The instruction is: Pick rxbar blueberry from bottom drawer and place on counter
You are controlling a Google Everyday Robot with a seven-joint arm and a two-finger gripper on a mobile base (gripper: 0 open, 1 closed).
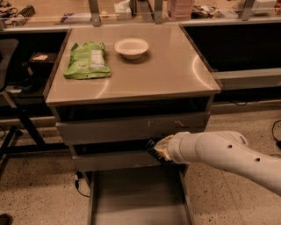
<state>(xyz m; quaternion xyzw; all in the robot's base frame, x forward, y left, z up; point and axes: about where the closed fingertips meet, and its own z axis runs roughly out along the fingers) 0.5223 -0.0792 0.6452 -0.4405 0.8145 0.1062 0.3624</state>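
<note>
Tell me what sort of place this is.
Probably a lab or workshop: cluttered workbench behind, speckled floor, metal drawer cabinet. The robot's hand is at its drawer fronts, above the bottom drawer.
</note>
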